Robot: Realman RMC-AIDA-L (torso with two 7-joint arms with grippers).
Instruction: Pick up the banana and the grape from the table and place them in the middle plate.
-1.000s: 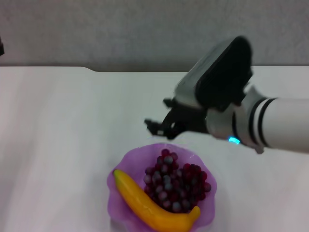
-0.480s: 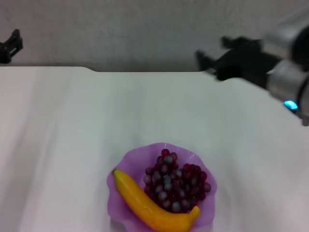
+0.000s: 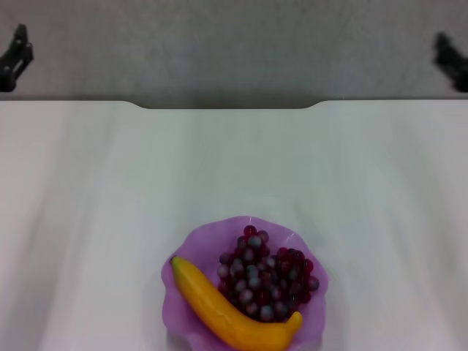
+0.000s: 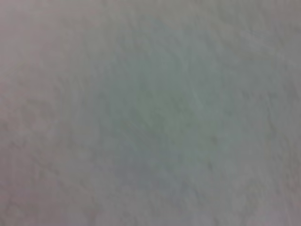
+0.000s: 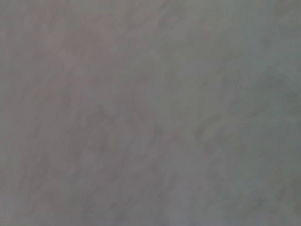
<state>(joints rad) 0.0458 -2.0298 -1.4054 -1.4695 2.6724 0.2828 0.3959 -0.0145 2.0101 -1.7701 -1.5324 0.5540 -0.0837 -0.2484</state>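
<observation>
At six o'clock on your white table [image 3: 110, 219], the curved yellow banana [image 3: 227, 311] and dark red grape bunch [image 3: 267, 274] lie in the scalloped purple plate [image 3: 219, 238]. Both placements look finished; the left hand [image 3: 14, 58] and right hand [image 3: 450, 62] sit parked at ten and two, grip state unreadable, so nothing remains but holding clear.

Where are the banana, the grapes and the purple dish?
banana [image 3: 219, 311]: head view, middle of its yellow body.
grape [image 3: 265, 278]: head view, centre of the bunch.
middle plate [image 3: 212, 238]: head view, bare far rim.

The white table [image 3: 110, 219] carries the purple middle plate [image 3: 197, 245].

Head view downward onto table [image 3: 88, 219]; wrists wallward.
</observation>
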